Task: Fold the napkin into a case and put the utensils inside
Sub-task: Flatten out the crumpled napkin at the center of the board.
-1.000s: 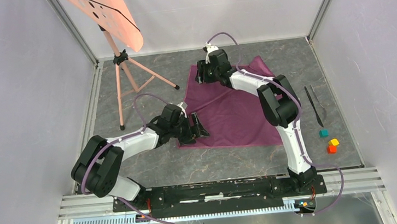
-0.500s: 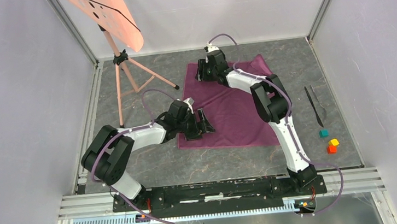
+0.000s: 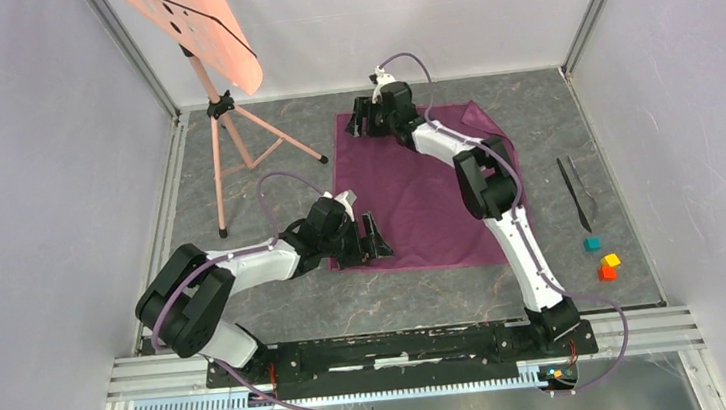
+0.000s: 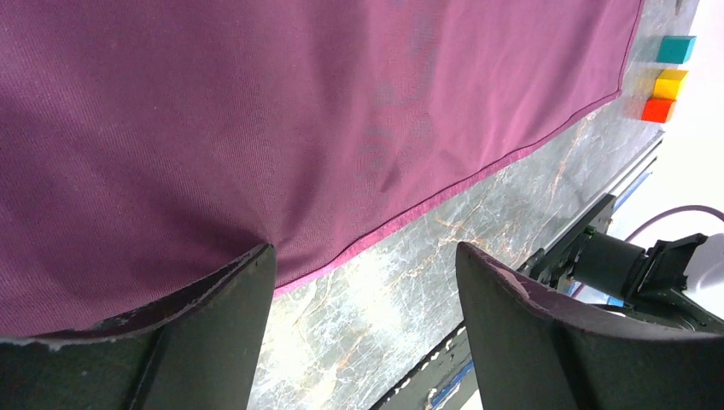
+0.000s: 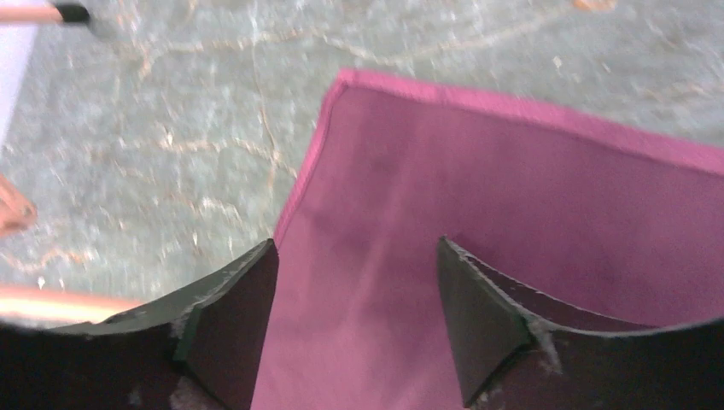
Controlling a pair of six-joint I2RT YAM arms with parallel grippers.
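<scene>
The plum-maroon napkin lies spread mostly flat on the marble table, its far-right corner still folded over. My left gripper hovers open at the napkin's near-left edge. In the left wrist view one finger overlaps the napkin hem and the other is over bare table. My right gripper is open over the far-left corner, and the napkin shows between its fingers with nothing pinched. The two utensils lie side by side on the table, right of the napkin.
A teal cube, a yellow cube and an orange cube sit near the utensils. A salmon tripod stand occupies the far left. White walls enclose the table, and the arms' base rail runs along the near edge.
The right gripper carried the napkin's far-left corner outward, flattening most of the cloth, and its jaws spread wider. The left gripper shifted slightly right along the near edge, still open.
</scene>
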